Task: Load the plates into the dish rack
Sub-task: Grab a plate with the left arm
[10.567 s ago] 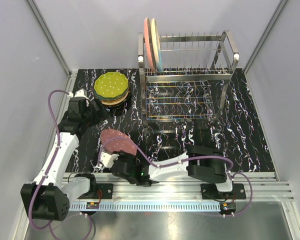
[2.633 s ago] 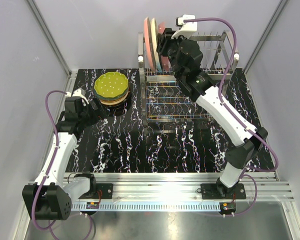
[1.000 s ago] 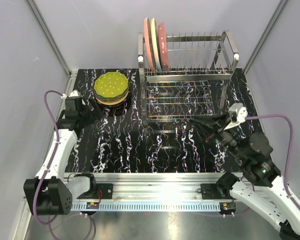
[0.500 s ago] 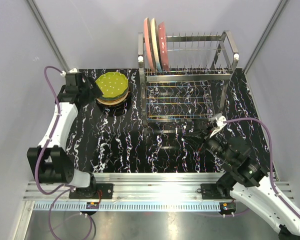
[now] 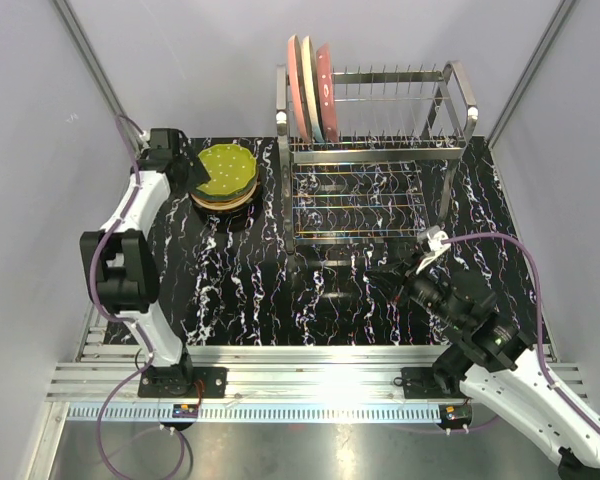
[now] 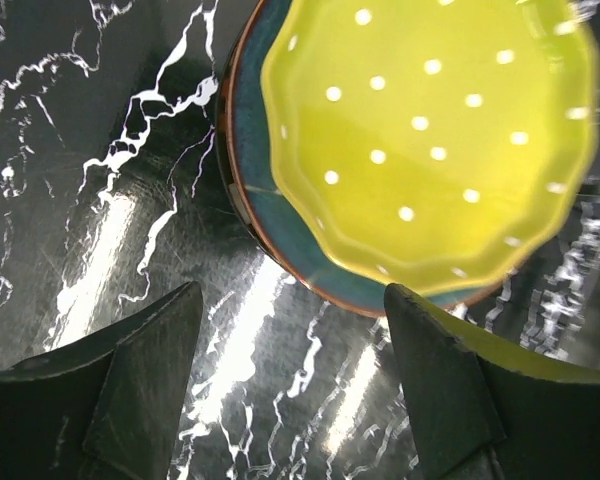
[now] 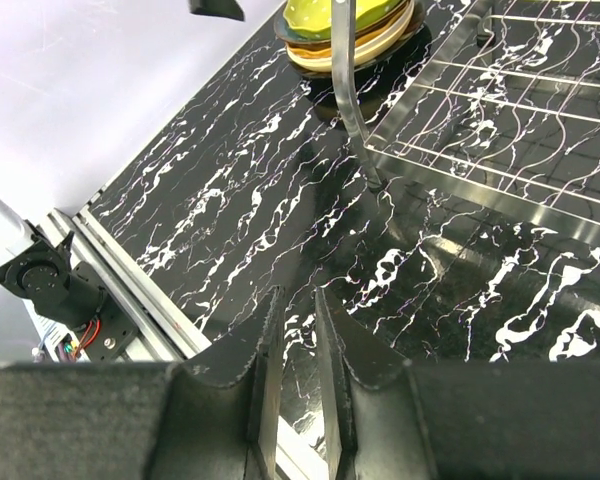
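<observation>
A black, white-veined bench (image 5: 240,290) carries the dish rack (image 5: 375,147) at the far right. Only the overhead view shows the three plates (image 5: 310,90) standing on edge at the left end of its upper tier. The right wrist view catches just the rack's lower wire floor and one leg.

Left of the rack lies the stack of plates (image 5: 225,180), topped by the dotted green plate (image 6: 430,140). All three views show a teal plate (image 6: 252,150) directly beneath it.

The left claw (image 6: 290,300) hangs at the stack's left edge with its fingers spread wide and nothing between them. One fingertip overlaps the stack's rim in the picture; contact cannot be told.

The right claw (image 7: 298,300) sits well above the bench near the rack's front, its fingers a slit apart and gripping nothing.
</observation>
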{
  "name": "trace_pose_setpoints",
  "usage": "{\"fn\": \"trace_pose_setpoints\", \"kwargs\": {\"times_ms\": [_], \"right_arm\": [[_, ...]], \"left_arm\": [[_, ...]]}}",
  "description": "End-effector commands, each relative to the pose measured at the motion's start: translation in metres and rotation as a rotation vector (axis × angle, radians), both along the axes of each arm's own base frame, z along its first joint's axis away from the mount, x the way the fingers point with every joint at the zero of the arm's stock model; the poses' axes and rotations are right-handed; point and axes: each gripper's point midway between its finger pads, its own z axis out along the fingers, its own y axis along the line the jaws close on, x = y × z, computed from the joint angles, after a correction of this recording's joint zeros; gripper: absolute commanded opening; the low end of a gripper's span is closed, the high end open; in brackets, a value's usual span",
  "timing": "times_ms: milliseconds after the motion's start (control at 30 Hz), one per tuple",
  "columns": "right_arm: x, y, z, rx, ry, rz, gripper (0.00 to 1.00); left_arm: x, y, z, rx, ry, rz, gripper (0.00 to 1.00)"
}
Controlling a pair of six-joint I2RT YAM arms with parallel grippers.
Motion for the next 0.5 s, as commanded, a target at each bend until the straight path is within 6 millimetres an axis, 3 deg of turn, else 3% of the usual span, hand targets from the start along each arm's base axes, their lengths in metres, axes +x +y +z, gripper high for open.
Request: {"fn": "trace_pose_setpoints", "kwargs": {"times_ms": [0, 200, 467], "right_arm": [[0.0, 0.004, 0.005, 0.012, -0.002, 0.005, 0.25], [0.001, 0.007, 0.0, -0.002, 0.01, 0.016, 0.23], [0.003, 0.007, -0.003, -0.012, 0.016, 0.004, 0.22]], "left_arm": [[0.024, 0.011, 0.009, 0.046, -0.053, 0.019, 0.74], [0.043, 0.021, 0.0, -0.007, -0.068, 0.051, 0.7], [0.065, 0.021, -0.003, -0.075, -0.096, 0.048, 0.56]]}}
